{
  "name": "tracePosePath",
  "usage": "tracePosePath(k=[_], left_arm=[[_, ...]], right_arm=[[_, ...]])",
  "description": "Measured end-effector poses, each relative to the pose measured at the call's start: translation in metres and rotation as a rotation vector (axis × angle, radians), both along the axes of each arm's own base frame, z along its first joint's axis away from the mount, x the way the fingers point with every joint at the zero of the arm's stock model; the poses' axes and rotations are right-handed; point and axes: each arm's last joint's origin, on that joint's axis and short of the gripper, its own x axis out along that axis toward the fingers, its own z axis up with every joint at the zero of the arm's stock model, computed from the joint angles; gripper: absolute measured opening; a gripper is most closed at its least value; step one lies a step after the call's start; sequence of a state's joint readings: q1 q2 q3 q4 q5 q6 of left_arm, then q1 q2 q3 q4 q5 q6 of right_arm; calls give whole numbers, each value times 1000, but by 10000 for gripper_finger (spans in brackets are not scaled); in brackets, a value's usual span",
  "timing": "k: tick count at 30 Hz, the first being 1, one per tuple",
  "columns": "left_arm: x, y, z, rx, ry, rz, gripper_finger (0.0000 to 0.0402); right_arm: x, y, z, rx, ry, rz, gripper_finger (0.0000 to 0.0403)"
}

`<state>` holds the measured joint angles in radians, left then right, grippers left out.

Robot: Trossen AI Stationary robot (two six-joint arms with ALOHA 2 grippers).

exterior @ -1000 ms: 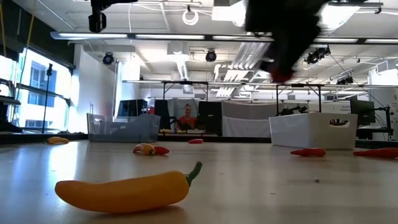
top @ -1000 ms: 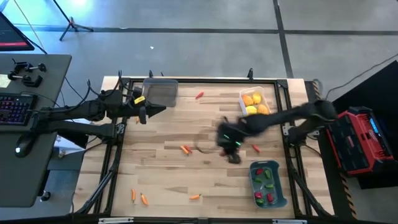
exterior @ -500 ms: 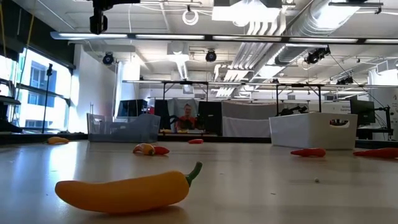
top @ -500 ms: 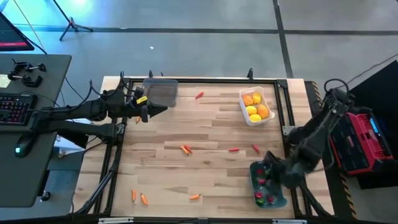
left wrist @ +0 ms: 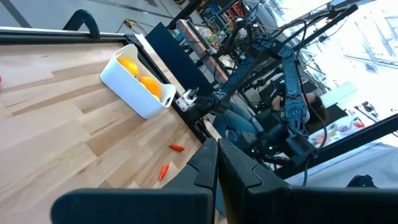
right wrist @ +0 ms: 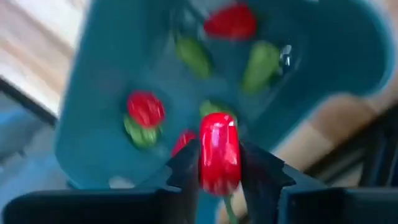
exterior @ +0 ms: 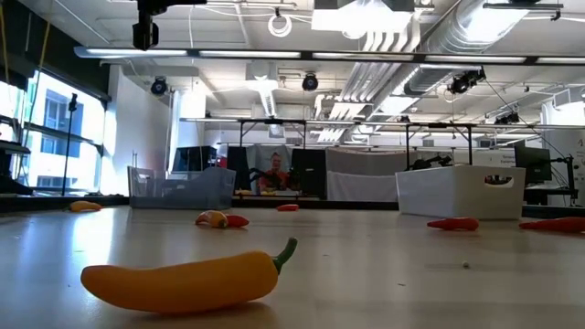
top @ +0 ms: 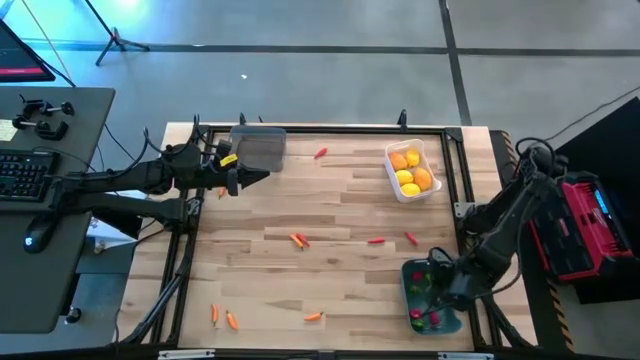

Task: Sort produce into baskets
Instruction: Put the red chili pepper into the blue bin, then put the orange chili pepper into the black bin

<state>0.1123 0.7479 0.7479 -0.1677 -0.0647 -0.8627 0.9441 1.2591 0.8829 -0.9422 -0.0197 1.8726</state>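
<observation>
My right gripper point(top: 434, 288) hangs over the blue-grey bin point(top: 446, 318) at the table's near right corner and is shut on a small red pepper point(right wrist: 219, 149). Below it the bin point(right wrist: 112, 74) holds several red and green peppers. My left gripper point(top: 256, 178) waits at the far left beside the smoky grey bin point(top: 258, 147), shut and empty point(left wrist: 217, 167). The white bin point(top: 412, 170) at the far right holds yellow-orange fruits. Loose orange peppers and red peppers lie on the wood. My right gripper pinches the red pepper by its two sides point(right wrist: 205, 158) between its two fingers point(right wrist: 186, 165). The fingers come from above, pointing down into the blue-grey bin. The pepper is lifted clear above the peppers in the bin.
Red peppers lie mid-table point(top: 376, 240), point(top: 411, 238) and near the far edge point(top: 320, 153); an orange and a red piece lie together point(top: 298, 239). Orange peppers lie near the near edge point(top: 214, 312), point(top: 232, 320), point(top: 314, 316). A yellow-orange pepper point(exterior: 183, 279) fills the low view's foreground.
My right gripper has swung from the middle of the table toward the near right corner, carrying the red pepper, and now hangs over the blue-grey bin. It has left the low view.
</observation>
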Motion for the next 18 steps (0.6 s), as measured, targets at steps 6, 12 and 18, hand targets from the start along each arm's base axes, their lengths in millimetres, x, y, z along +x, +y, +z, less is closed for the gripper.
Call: tracePosePath(k=[6, 12, 18], left_arm=[[0, 0, 0, 1, -1, -1, 0], [0, 0, 0, 11, 2, -8, 0], [0, -2, 0, 27, 4, -81, 0]], right_arm=[[9, -3, 2, 49, -3, 31, 181], [21, -11, 4, 58, -23, -32, 249], [31, -14, 16, 37, -117, -100, 256]])
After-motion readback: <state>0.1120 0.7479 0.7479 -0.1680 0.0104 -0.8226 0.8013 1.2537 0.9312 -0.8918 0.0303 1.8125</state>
